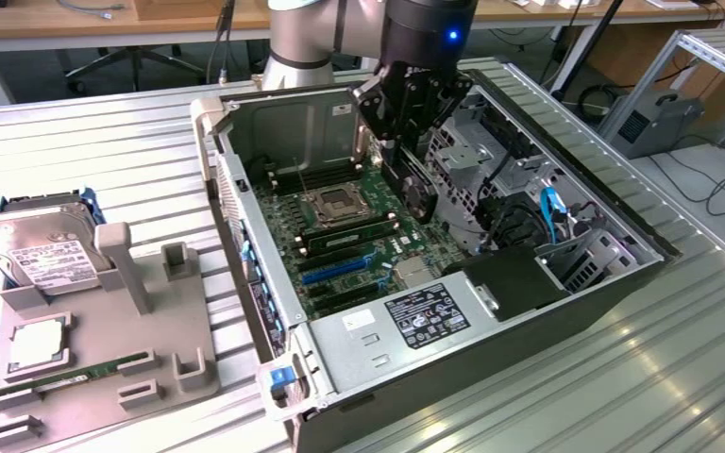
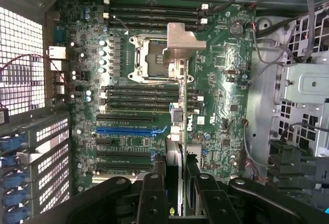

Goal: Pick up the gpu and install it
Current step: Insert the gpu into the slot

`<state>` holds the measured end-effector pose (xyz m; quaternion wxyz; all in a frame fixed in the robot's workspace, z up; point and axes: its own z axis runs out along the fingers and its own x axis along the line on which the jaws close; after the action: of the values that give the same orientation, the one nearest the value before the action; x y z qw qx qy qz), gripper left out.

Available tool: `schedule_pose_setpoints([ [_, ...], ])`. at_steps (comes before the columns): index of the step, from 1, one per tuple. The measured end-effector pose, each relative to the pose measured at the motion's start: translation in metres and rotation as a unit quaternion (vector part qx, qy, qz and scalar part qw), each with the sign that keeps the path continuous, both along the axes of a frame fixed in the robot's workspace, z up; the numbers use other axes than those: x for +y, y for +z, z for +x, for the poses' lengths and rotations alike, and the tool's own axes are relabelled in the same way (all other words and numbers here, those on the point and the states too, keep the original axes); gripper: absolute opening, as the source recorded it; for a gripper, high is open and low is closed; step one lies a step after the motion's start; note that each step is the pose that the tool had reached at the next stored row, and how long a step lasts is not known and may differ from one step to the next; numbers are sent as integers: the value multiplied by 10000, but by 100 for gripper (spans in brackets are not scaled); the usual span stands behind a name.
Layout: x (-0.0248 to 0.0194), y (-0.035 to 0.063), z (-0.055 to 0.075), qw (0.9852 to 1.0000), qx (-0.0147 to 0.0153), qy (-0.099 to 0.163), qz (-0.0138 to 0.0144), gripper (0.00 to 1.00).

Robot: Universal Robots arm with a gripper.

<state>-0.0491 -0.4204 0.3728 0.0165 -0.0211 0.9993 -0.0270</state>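
So the black two-finger gripper (image 1: 403, 142) is pinching the gpu (image 1: 415, 189), a thin dark card with a silver metal end bracket (image 2: 181, 41). It's held on edge inside the open black tower case (image 1: 589, 293). In the exterior view the card hangs over the green motherboard (image 1: 337, 241), at roughly 3 o'clock from the square CPU socket (image 1: 335, 203). Can't tell if its lower edge touches the board. The silver hard drive in a blue caddy (image 1: 35, 250) sits outside, at 9 o'clock from the case.

Robotics lab: slatted aluminium bench (image 1: 124, 160), desks (image 1: 86, 21)
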Motion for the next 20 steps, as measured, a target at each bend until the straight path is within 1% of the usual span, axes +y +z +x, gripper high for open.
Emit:
schedule_pose_setpoints([
  [20, -6, 0, 0, 9998, 0, 179, 0, 26],
])
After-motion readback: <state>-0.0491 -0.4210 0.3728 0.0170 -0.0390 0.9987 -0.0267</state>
